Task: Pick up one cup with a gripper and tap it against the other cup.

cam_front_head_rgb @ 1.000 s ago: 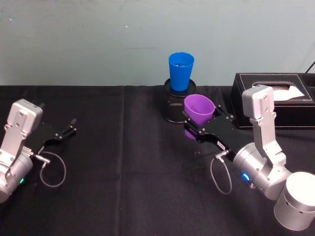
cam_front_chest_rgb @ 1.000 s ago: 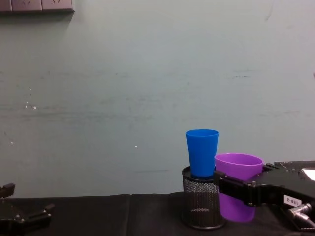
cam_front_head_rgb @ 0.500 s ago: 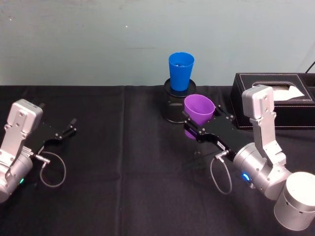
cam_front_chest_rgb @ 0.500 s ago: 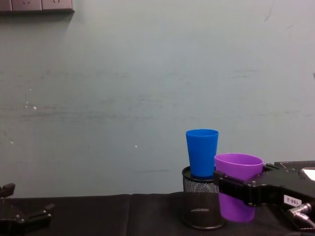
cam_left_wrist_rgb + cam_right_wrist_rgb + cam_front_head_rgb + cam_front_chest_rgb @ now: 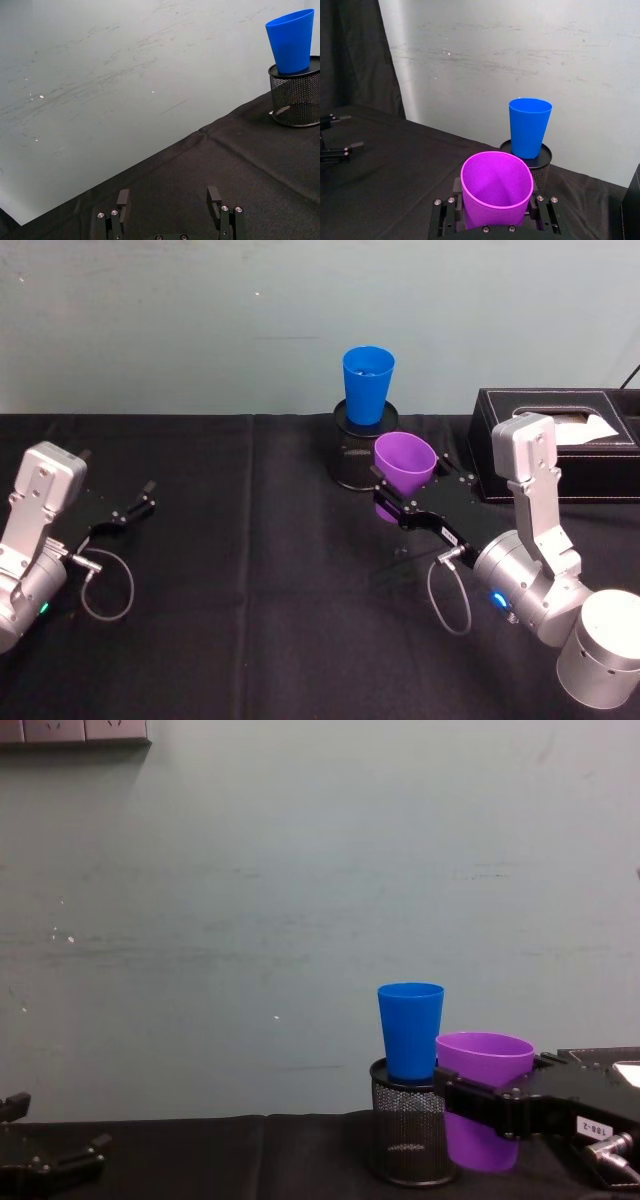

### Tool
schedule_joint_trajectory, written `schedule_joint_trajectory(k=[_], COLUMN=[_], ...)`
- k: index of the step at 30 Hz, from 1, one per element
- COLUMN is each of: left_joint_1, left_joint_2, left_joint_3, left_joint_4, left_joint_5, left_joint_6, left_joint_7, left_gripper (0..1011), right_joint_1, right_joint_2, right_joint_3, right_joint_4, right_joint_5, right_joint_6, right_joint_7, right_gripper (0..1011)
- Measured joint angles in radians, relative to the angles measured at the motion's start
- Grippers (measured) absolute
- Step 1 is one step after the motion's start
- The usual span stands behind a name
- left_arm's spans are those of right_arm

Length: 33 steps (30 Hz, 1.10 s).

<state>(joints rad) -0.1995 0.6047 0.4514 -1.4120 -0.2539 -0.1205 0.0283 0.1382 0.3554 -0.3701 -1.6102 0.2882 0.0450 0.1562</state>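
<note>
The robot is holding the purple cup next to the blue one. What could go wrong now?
1. The blue cup stands up high on the mesh pen holder, so a hard tap could tip it over.
2. The purple cup in the right gripper sits lower, beside the holder, so it might bump the holder instead.
3. The purple cup is smooth and tapered, so it might slip in the jaws.

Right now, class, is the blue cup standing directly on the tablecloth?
No, the blue cup sits on the top of the black mesh holder.
</note>
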Motion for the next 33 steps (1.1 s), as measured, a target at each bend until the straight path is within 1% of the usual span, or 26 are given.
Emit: schedule_joint_trajectory(k=[33], left_joint_1=[0.0], left_joint_2=[0.0], left_joint_3=[0.0], left_joint_4=[0.0], left_joint_5=[0.0], left_joint_6=[0.0], left_joint_7=[0.0], left_gripper=[1000], right_joint_1=[0.0], right_joint_2=[0.0], right_joint_3=[0.0], right_joint_4=[0.0], right_joint_5=[0.0], right_joint_6=[0.0], right_joint_7=[0.0], right_gripper=[722])
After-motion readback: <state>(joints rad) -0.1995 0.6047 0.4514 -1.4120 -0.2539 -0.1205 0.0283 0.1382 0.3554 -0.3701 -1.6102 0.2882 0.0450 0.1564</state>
